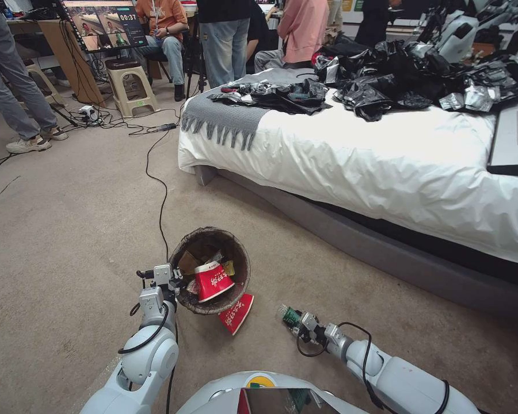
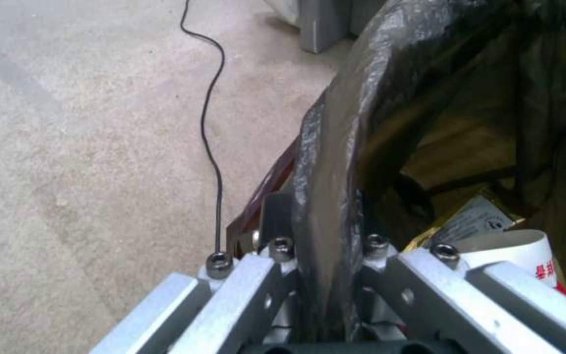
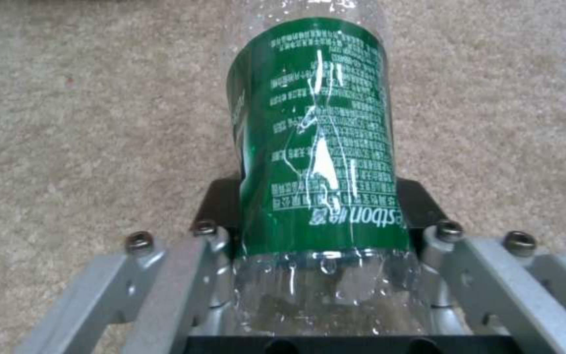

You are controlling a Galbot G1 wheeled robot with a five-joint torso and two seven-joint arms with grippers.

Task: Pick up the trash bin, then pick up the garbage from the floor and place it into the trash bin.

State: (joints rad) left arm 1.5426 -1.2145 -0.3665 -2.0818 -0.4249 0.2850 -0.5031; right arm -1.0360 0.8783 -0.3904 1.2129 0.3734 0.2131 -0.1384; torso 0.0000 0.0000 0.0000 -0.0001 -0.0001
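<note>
Trash bin (image 1: 210, 270) with noodle cup (image 1: 214, 280) inside

Head camera high, looking down; wrist cameras close behind each gripper.

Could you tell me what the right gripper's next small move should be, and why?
Probably lift the bottle and carry it over the bin. The right gripper is shut on it low over the carpet, beside the bin, whose rim the left gripper clamps. A red cup lies between them, so clear it.
</note>
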